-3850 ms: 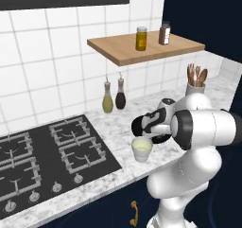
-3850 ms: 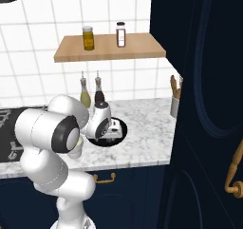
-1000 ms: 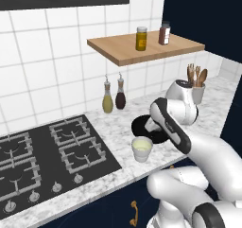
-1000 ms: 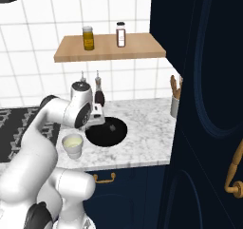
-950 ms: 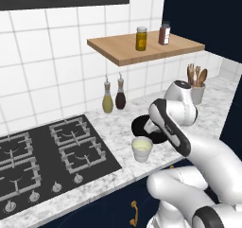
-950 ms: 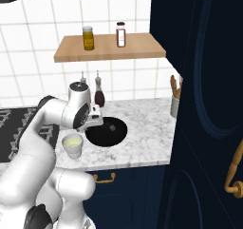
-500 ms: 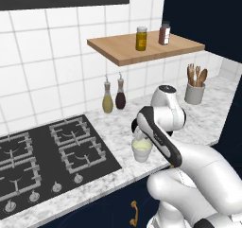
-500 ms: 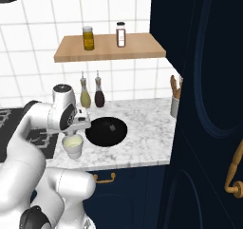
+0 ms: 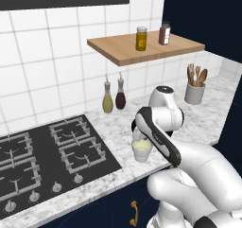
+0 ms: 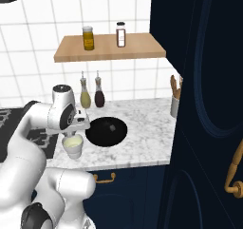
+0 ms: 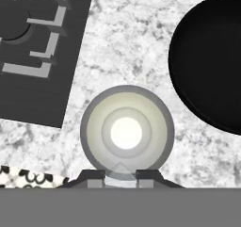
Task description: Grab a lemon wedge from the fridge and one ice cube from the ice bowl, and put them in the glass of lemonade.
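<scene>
Marble counter: one glass of lemonade directly under the gripper. Fingertips apart, holding nothing. One black bowl beside.

A home kitchen, rendered. White tiled wall behind a grey-veined marble counter. Black gas hob with grates and front knobs set into that counter. Wooden shelf on the tiles, carrying two jars. Two bottles, one yellowish and one dark, standing below the shelf. Grey pot of wooden spoons at the counter's far end. Round black bowl on the marble beside a glass of pale yellow drink. Navy cupboards with brass handles beside and under the counter.
</scene>
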Tool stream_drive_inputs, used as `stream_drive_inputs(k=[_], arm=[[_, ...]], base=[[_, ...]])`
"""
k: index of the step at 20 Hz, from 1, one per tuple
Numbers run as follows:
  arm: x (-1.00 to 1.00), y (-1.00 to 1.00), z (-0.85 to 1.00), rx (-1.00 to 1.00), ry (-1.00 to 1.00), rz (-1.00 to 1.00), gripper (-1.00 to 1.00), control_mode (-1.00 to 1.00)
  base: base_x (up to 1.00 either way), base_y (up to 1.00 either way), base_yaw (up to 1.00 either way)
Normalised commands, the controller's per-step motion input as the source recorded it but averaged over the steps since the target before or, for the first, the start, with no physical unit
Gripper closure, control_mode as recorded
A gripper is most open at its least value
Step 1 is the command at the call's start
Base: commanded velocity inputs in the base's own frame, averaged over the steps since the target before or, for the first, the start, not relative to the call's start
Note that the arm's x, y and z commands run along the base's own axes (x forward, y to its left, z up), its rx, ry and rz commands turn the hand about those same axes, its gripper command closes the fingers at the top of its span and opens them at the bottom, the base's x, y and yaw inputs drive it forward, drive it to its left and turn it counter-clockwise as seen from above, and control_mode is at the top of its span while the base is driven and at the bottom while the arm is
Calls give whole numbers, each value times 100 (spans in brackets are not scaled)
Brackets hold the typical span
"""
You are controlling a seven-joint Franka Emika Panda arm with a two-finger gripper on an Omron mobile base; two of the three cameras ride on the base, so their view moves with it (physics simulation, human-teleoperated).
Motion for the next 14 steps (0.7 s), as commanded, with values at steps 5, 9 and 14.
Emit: stream_drive_inputs(k=[5,9,14], arm=[[32,0,-1,0,2,0,100,-100],[11,0,-1,0,0,0,100,-100],[0,7,-1,0,0,0,100,-100]], base=[[0,0,0],[0,0,0],[0,0,0]])
